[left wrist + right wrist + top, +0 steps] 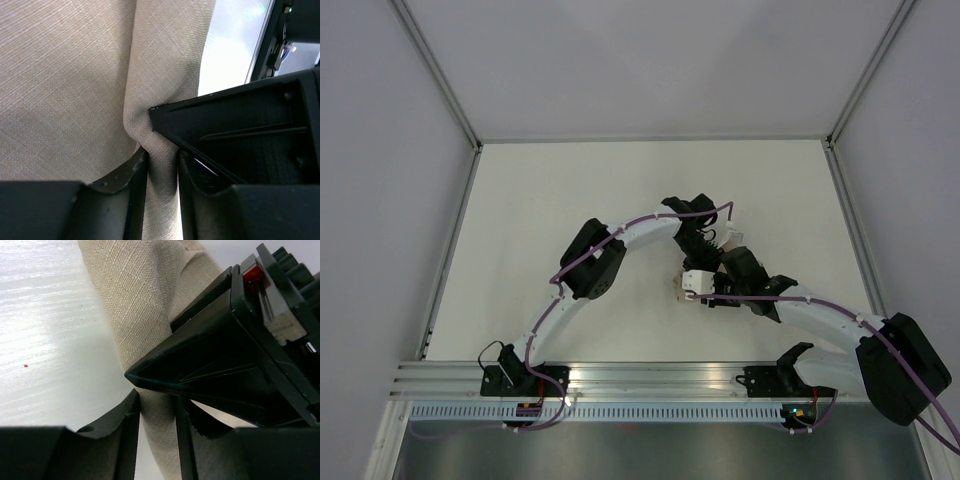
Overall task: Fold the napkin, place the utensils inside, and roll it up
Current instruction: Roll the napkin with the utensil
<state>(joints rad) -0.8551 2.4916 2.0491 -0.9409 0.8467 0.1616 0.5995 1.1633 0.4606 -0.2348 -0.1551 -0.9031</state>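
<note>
Beige woven cloth napkin (75, 75), mostly hidden overhead, pinched by the nearly closed left gripper (161, 172) and, from three o'clock, right gripper (157, 412).

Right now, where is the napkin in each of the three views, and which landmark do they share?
Top external: napkin, a small tan bit at centre, mostly hidden.
Left wrist: napkin fills left and centre.
Right wrist: napkin runs from top centre to bottom centre.
Shared landmark: the white table.

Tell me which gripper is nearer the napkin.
Neither: both touch it. The napkin runs between the fingers of the left gripper and also between the fingers of the right gripper.
</note>
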